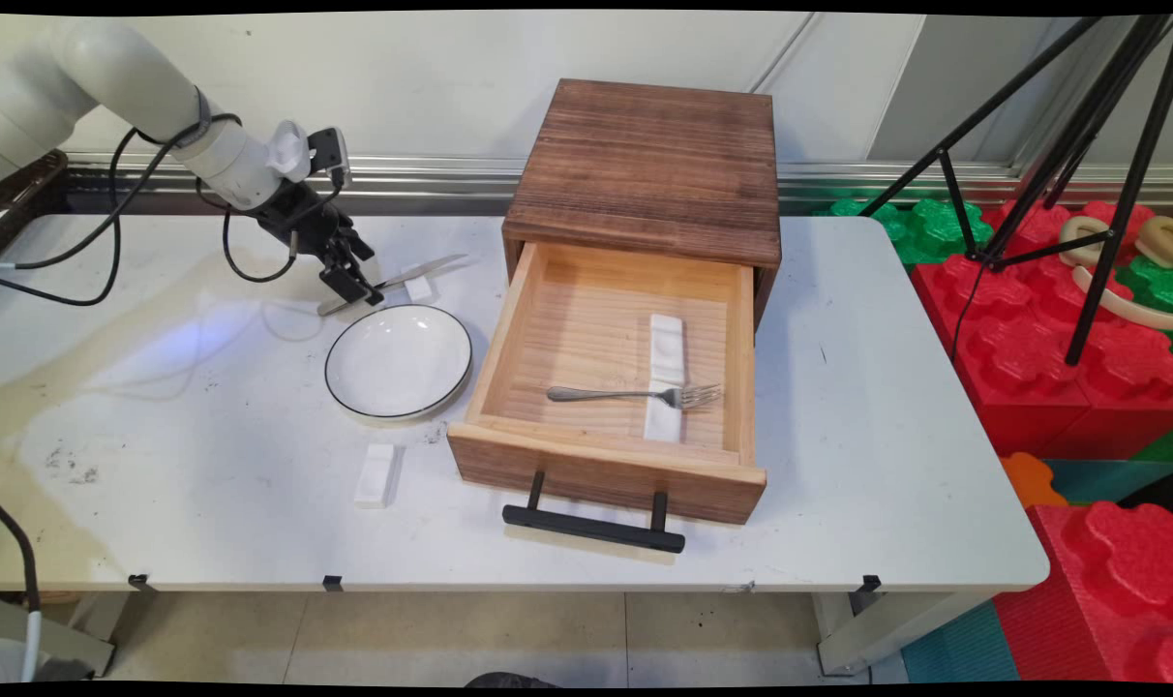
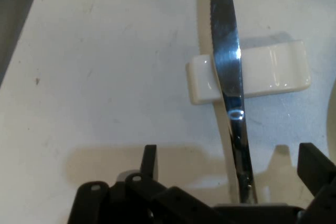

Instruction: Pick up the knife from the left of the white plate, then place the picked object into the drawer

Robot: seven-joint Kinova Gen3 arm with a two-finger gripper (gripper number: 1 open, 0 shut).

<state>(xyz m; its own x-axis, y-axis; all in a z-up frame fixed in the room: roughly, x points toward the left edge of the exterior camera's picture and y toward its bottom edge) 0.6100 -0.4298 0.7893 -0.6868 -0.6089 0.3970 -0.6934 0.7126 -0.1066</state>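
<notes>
I see silver knife [image 2: 231,77], serrated blade across small white rest [image 2: 247,72], near table's far edge, left half.

One knife [image 1: 407,279] lies at ten o'clock on the table [image 1: 887,465], one fork [image 1: 635,394] sits in the single open wooden drawer [image 1: 606,387], and one white plate [image 1: 399,362] rests centre-left. Three white cutlery rests show: one under the knife [image 1: 418,287], one under the fork [image 1: 665,373], and one bare at seven o'clock [image 1: 375,474].
</notes>
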